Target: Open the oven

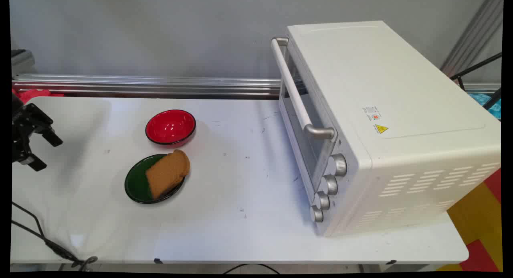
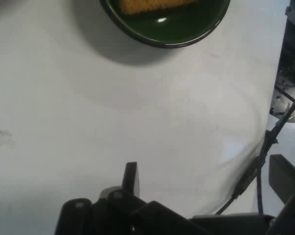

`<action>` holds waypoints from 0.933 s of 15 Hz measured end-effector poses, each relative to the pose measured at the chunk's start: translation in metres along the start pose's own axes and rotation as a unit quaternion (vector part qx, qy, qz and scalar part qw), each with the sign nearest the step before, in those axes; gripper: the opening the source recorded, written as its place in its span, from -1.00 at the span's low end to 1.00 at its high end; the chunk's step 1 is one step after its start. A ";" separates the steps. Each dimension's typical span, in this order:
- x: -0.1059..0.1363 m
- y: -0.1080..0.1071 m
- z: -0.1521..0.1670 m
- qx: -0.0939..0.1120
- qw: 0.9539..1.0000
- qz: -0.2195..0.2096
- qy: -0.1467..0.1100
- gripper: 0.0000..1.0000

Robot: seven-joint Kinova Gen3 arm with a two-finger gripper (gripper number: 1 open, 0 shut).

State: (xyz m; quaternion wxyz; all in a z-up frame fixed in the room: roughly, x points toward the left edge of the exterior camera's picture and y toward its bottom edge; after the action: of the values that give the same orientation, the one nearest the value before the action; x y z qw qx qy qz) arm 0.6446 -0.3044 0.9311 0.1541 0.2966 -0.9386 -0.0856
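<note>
The main view takes in the whole white table (image 1: 240,222): the black gripper (image 1: 45,151) hangs above its left edge, its two fingers spread wide with nothing between them. To its right, well apart, lies a green plate (image 1: 136,185) with one slice of brown bread (image 1: 167,173) resting tilted across its right side and overhanging the rim. Just beyond the plate, on the far side, stands a red bowl (image 1: 170,126), close to the plate but not touching it.

The hand view shows none of the bowl. It looks down on bare table (image 2: 113,122) with only part of the green plate (image 2: 186,29) and a strip of the bread (image 2: 147,6) at the top edge. It does show the fingers (image 2: 131,178) from behind, set far apart, one near the middle and one at the right edge, and a black cable (image 2: 258,166) running over the table's edge.

On the right half of the table sits one white toaster oven (image 1: 384,121), turned at an angle, its door shut, with a long handle (image 1: 294,91) across the front and four silver knobs (image 1: 330,184) in a row below it. It is far from the gripper. Between the gripper and the plate the table is bare. A black cable (image 1: 40,236) lies across the near left corner
</note>
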 end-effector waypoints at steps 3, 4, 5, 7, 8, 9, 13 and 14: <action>0.009 0.002 0.004 -0.001 1.000 0.010 0.012 1.00; 0.013 0.003 0.005 0.001 1.000 0.013 0.015 1.00; 0.021 0.003 0.006 0.004 1.000 0.017 0.024 1.00; 0.045 0.002 0.009 0.014 0.998 0.028 0.045 1.00; 0.060 0.001 0.010 0.021 0.998 0.030 0.057 1.00; 0.074 0.000 0.011 0.025 0.997 0.031 0.067 1.00; 0.139 -0.004 0.015 0.036 0.993 0.040 0.106 1.00; 0.160 -0.005 0.015 0.040 0.991 0.044 0.117 1.00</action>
State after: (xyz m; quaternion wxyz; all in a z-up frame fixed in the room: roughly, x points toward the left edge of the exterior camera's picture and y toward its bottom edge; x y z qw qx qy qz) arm 0.5178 -0.4007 0.9537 0.2551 0.2687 -0.9288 -0.0060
